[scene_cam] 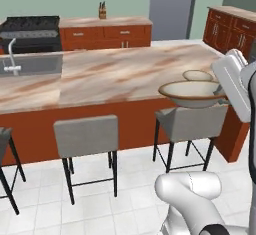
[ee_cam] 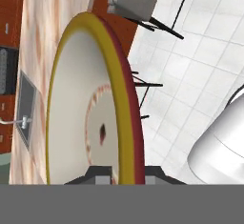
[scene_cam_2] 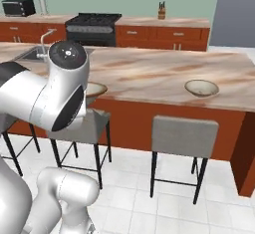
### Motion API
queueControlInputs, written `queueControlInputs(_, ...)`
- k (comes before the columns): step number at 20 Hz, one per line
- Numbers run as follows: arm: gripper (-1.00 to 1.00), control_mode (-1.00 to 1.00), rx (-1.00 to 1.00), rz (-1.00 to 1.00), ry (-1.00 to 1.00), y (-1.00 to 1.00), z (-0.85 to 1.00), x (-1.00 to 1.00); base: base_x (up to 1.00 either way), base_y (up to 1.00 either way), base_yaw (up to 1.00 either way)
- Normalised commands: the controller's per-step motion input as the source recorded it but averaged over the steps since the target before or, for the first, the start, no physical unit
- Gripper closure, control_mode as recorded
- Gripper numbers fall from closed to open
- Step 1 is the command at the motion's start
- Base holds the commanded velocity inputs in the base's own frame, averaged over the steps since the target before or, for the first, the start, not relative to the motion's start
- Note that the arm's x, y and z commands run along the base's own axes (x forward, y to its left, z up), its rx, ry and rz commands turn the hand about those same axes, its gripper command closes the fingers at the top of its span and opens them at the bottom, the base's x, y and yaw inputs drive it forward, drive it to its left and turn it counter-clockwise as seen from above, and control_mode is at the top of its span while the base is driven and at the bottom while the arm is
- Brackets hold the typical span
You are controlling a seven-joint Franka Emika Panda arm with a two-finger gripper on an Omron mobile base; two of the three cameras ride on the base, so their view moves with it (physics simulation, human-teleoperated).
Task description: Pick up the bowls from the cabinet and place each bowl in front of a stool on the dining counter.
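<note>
While second bowl [scene_cam: 198,75] sits on dining counter [scene_cam: 115,71], end effector [ee_cam: 121,175] grips held bowl [scene_cam: 192,94] above stool [scene_cam: 190,123]

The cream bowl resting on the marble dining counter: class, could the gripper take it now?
Probably not: the gripper is shut on another cream bowl; the resting bowl sits unobstructed on the marble counter.

Loads of open marble on the dining counter [scene_cam: 115,71] between the sink [scene_cam: 30,64] at its left end and the bowl [scene_cam: 198,75] sitting near the right end. Along the front edge, the only things in the way are the low stool backs [scene_cam: 86,135] tucked right up against it, plus my arm and the bowl it holds. A second bowl [scene_cam: 192,94] hangs over the front edge by the right-hand stool [scene_cam: 192,123].
</note>
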Motion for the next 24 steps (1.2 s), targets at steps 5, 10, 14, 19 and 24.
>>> queueControlInputs(5, 1.0, 1.0, 0.0, 0.0, 0.0, 0.0, 0.0, 0.0, 0.5, 1.0, -0.24)
queueControlInputs(10, 1.0, 1.0, 0.0, 0.0, 0.0, 0.0, 0.0, 0.0, 0.47, 0.92, -0.17)
queueControlInputs(14, 1.0, 1.0, 0.0, 0.0, 0.0, 0.0, 0.0, 0.0, 0.61, 0.14, -0.01)
queueControlInputs(19, 1.0, 1.0, 0.0, 0.0, 0.0, 0.0, 0.0, 0.0, 0.76, 0.0, 0.01)
queueControlInputs(24, 1.0, 1.0, 0.0, 0.0, 0.0, 0.0, 0.0, 0.0, 0.72, 0.0, 0.15)
